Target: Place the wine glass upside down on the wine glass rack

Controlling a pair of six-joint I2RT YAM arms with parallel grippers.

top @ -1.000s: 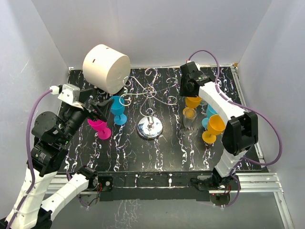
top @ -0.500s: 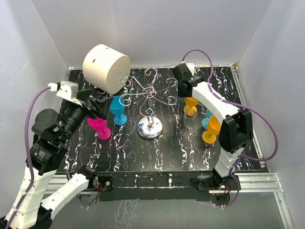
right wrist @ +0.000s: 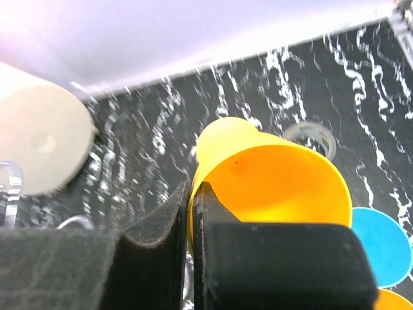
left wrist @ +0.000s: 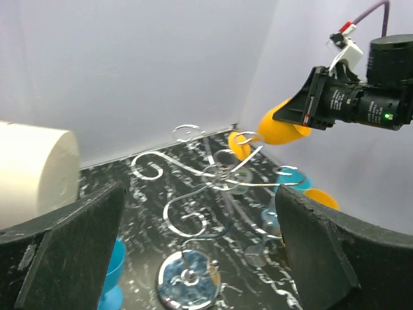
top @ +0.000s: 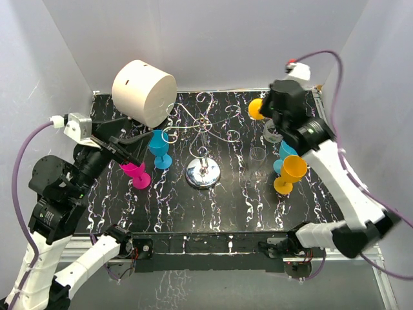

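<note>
My right gripper (right wrist: 191, 200) pinches the orange wine glass (right wrist: 271, 187) by its rim, aloft near the wine glass rack (top: 203, 129); my left gripper (left wrist: 200, 248) gapes open.

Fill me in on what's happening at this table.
The right claw is shut on the rim of an orange wine glass, holding it in the air at the back right, near the wire arms of the wine glass rack. No glass hangs on the rack yet. The left claw is open and holds nothing, near the pink glass.
</note>
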